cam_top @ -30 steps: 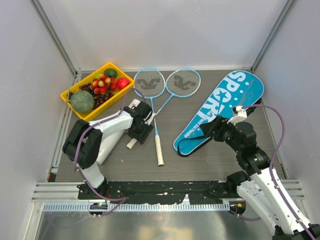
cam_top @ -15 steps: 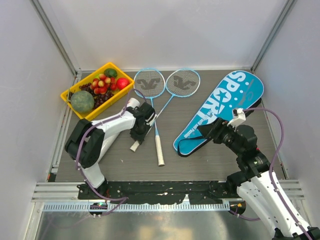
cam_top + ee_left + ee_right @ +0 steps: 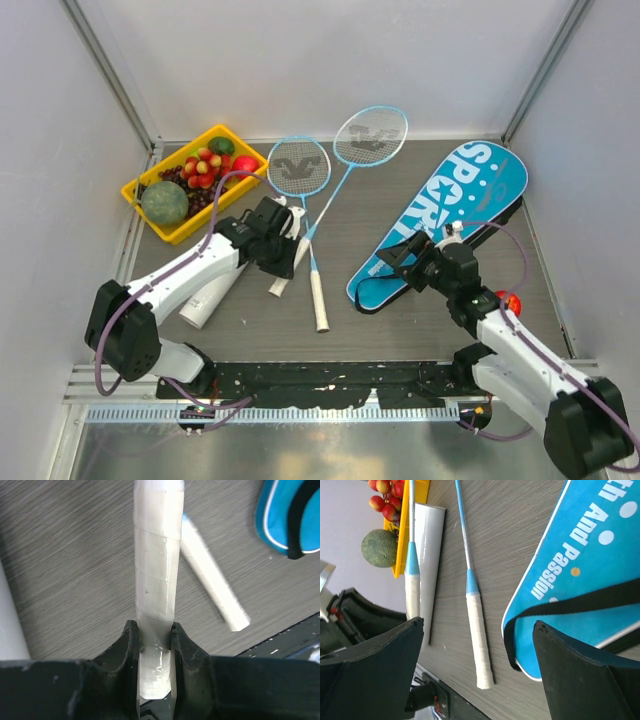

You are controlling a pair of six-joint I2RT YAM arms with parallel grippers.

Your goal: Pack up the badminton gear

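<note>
Dark counter first: your left pincer clamps one racket by its white handle, head toward the back wall; the second racket lies just beside it, the white tube further left. Nothing is packed yet, I'd judge. Your right pincer gapes empty at the narrow end of the blue bag, printed "SPORT" and "And Passion"; no shuttlecocks show

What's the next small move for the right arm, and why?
Probably move the open right gripper left to the racket the left one holds and pinch its shaft. The left gripper clamps a racket handle, and the right one likely needs to take or steady that racket.
</note>
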